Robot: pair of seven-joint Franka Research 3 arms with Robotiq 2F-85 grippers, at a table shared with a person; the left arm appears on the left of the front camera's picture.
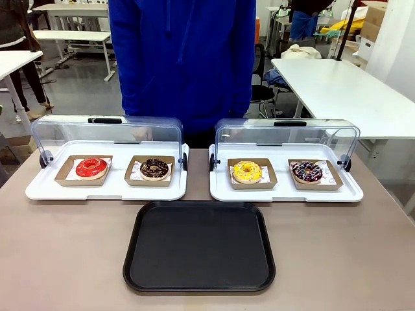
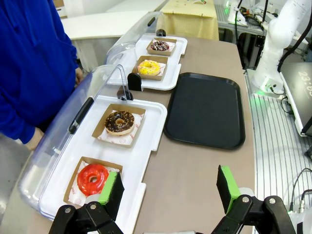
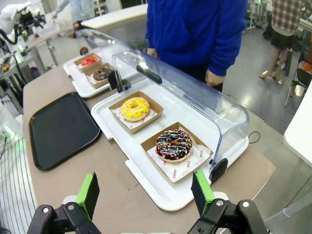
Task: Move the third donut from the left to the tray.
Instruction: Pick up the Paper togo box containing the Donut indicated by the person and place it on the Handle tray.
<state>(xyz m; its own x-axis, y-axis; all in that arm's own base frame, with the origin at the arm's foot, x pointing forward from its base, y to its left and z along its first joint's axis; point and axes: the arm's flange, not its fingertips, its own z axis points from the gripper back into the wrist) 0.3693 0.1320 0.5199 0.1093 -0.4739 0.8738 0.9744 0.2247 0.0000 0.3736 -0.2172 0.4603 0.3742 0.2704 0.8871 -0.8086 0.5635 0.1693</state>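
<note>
The third donut [image 1: 247,171] has bright yellow icing and sits in a brown cardboard holder on the right white display tray [image 1: 220,189], whose clear lid is swung open. It also shows in the wrist views as the yellow donut [image 2: 149,67] [image 3: 135,107]. The black tray [image 1: 200,246] lies bare in front of both display trays, seen too as the black tray [image 2: 207,108] [image 3: 61,128]. My left gripper [image 2: 168,189] hangs open above the table's left end near the red donut [image 2: 92,178]. My right gripper [image 3: 145,191] hangs open above the right end, before a sprinkled chocolate donut [image 3: 174,144].
The left display tray [image 1: 39,189] holds a red donut [image 1: 91,168] and a chocolate donut [image 1: 154,168], lid open. A sprinkled chocolate donut [image 1: 307,171] lies right of the yellow one. A person in a blue top [image 1: 181,58] stands at the far edge, hands by the lids.
</note>
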